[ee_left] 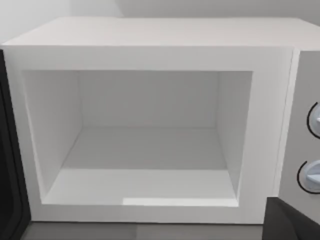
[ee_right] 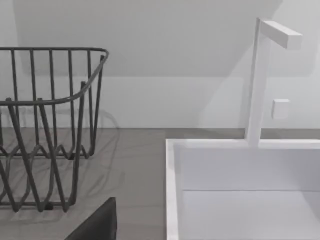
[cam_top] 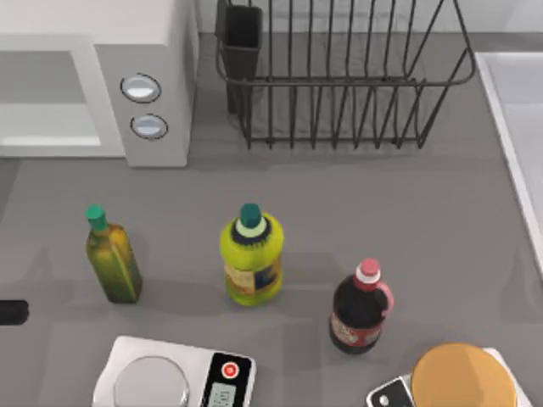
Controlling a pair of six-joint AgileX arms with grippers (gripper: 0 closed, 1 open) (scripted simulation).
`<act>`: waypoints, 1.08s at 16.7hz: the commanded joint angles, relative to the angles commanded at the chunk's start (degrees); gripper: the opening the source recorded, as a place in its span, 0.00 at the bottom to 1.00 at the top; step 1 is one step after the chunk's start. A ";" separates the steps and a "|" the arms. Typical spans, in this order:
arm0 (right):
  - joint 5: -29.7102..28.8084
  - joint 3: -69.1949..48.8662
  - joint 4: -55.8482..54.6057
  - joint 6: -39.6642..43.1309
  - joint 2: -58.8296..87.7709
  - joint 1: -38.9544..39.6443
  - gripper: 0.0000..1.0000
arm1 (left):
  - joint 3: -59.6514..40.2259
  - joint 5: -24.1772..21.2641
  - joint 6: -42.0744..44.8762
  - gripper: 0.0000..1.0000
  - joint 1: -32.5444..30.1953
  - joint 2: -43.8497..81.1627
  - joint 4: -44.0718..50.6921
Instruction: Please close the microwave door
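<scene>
Microwave [cam_top: 93, 76] at table's far left, cavity [ee_left: 150, 145] open and empty; microwave door [ee_left: 9, 165] swung out, dark edge beside cavity. Step: approach, door not yet touched. My left wrist faces cavity — finger state: cannot tell, either arm. Next: get behind door, push it shut.
</scene>
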State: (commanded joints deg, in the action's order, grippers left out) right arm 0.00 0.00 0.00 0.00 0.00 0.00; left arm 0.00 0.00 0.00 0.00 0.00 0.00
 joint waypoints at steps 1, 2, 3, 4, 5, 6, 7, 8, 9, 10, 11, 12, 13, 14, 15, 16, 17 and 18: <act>0.00 0.00 0.00 0.00 0.00 0.00 1.00 | 0.00 0.00 0.00 0.00 0.00 0.00 0.00; 0.00 0.00 0.00 0.00 0.00 0.00 1.00 | 0.00 0.00 0.00 0.00 0.00 0.00 0.00; 0.00 0.00 0.00 0.00 0.00 0.00 1.00 | 0.00 0.00 0.00 0.00 0.00 0.00 0.00; 0.00 0.00 0.00 0.00 0.00 0.00 1.00 | 0.00 0.00 0.00 0.00 0.00 0.00 0.00; 0.00 0.00 0.00 0.00 0.00 0.00 1.00 | 0.00 0.00 0.00 0.00 0.00 0.00 0.00; 0.00 0.00 0.00 0.00 0.00 0.00 1.00 | 0.04 0.02 0.00 0.00 -0.03 0.17 -0.17; 0.00 0.00 0.00 0.00 0.00 0.00 1.00 | 0.23 0.13 0.02 0.00 -0.14 0.94 -0.94; 0.00 0.00 0.00 0.00 0.00 0.00 1.00 | 0.52 0.31 0.04 0.00 -0.32 2.30 -2.32; 0.00 0.00 0.00 0.00 0.00 0.00 1.00 | 0.90 0.54 0.07 0.00 -0.55 4.11 -4.31; 0.00 0.00 0.00 0.00 0.00 0.00 1.00 | 1.34 0.80 0.10 0.00 -0.81 6.20 -6.88; 0.00 0.00 0.00 0.00 0.00 0.00 1.00 | 1.79 1.07 0.13 0.00 -1.09 8.42 -9.79; 0.00 0.00 0.00 0.00 0.00 0.00 1.00 | 2.25 1.34 0.17 0.00 -1.37 10.60 -12.71; 0.00 0.00 0.00 0.00 0.00 0.00 1.00 | 2.68 1.60 0.20 0.00 -1.63 12.63 -15.42; 0.00 0.00 0.00 0.00 0.00 0.00 1.00 | 3.07 1.83 0.23 0.00 -1.87 14.45 -17.74; 0.00 0.00 0.00 0.00 0.00 0.00 1.00 | 3.41 2.03 0.25 0.00 -2.08 16.03 -19.65; 0.00 0.00 0.00 0.00 0.00 0.00 1.00 | 3.68 2.20 0.27 0.00 -2.24 17.32 -21.13; 0.00 0.00 0.00 0.00 0.00 0.00 1.00 | 3.86 2.30 0.29 0.00 -2.35 18.17 -22.08; 0.00 0.00 0.00 0.00 0.00 0.00 1.00 | 3.92 2.34 0.29 0.00 -2.39 18.46 -22.40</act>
State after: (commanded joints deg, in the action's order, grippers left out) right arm 0.00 0.00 0.00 0.00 0.00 0.00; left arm 3.92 2.34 0.29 -2.39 18.46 -22.40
